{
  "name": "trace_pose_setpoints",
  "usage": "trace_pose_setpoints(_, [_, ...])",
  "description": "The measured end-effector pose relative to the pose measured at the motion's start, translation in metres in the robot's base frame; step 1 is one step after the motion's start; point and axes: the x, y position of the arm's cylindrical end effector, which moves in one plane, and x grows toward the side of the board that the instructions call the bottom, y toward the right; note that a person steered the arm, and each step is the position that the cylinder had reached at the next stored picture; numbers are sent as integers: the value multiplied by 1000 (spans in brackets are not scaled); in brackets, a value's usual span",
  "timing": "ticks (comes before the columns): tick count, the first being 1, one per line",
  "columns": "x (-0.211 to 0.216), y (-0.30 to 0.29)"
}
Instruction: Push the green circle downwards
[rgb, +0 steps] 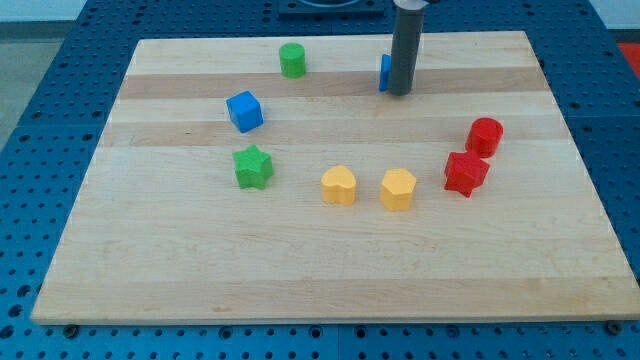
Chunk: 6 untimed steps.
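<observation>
The green circle stands near the view's top, left of centre, on the wooden board. My tip is at the view's top, right of centre, well to the right of the green circle. The rod stands in front of a blue block and hides most of it, so its shape cannot be told.
A blue cube and a green star lie at the left. A yellow heart and a yellow hexagon sit in the middle. A red star and a red cylinder sit at the right.
</observation>
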Motion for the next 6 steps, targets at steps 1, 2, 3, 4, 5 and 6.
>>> trace_pose_setpoints(1, [20,1])
trace_pose_setpoints(2, [-2,79])
trace_pose_setpoints(3, [-77,111])
trace_pose_setpoints(4, [-95,-2])
trace_pose_setpoints(5, [-82,-107])
trace_pose_setpoints(6, [-72,-166])
